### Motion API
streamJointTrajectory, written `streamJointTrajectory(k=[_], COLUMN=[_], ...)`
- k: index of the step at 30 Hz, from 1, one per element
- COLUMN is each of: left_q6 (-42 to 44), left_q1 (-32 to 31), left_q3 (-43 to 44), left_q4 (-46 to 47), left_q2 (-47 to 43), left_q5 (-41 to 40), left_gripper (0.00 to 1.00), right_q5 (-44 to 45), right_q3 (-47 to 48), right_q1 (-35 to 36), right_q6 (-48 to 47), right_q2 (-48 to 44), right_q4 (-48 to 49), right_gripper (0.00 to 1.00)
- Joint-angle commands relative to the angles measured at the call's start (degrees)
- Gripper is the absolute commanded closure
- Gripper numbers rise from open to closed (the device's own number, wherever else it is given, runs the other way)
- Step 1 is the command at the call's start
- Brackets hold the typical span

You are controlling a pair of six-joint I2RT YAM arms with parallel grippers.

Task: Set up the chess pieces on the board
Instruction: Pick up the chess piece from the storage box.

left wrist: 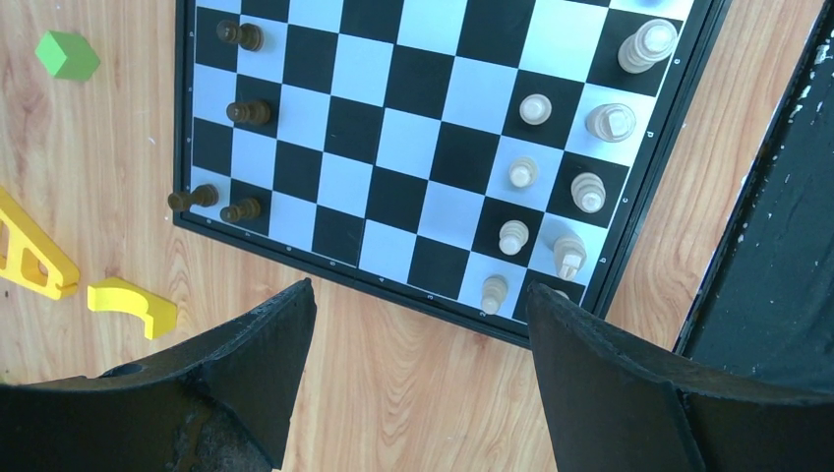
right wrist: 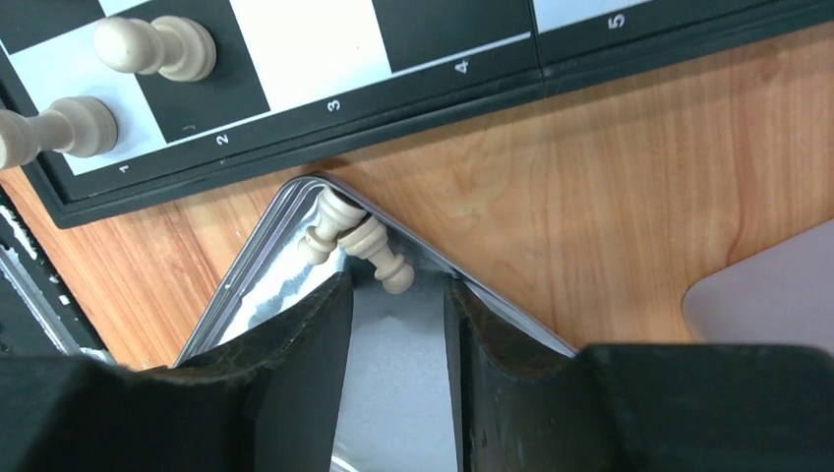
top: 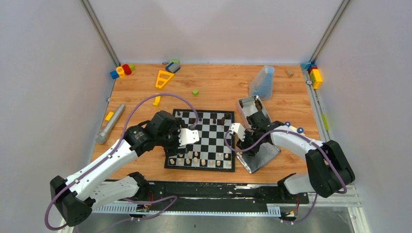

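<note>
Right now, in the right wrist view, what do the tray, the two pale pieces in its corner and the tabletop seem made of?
Tray: polished metal, going by its silvery, wavy reflections. Pale pieces: probably turned wood, smooth cream finish; plastic is possible. Tabletop: wood or wood-look laminate, matte, with visible grain.

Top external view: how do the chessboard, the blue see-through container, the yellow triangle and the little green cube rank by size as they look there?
Largest to smallest:
1. chessboard
2. blue see-through container
3. yellow triangle
4. green cube, clearly the smallest
</note>
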Motion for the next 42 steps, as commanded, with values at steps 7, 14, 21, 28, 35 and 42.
streamJointTrajectory(k=[7,14,21,28,35,42], left_q6=[0.8,1.3,2.1,2.7,0.8,-4.7], left_q1=[0.4,0.4,0.4,0.4,0.4,1.1], left_q3=[1.7,1.6,1.3,2.5,3.8,7.6], left_q4=[2.1,1.8,2.4,3.8,8.6,12.8], left_q2=[0.0,-0.4,-0.2,1.7,3.9,7.9], left_q5=[-0.7,-1.2,-1.1,0.0,3.3,6.9], left_gripper=[0.14,0.14,0.14,0.15,0.15,0.18], right_q5=[0.4,0.4,1.8,4.1,4.7,5.6], right_q3=[1.1,1.5,1.6,1.8,3.8,15.4], right_q1=[2.5,3.2,3.1,3.1,2.4,3.9], right_q6=[-1.3,-1.1,-1.1,-1.6,-1.0,0.7], right_q2=[2.8,3.5,2.2,-1.7,-5.9,-2.6], right_q4=[3.3,3.0,1.0,-2.3,-6.2,-14.2], right_gripper=[0.61,0.72,0.89,0.99,1.0,1.0])
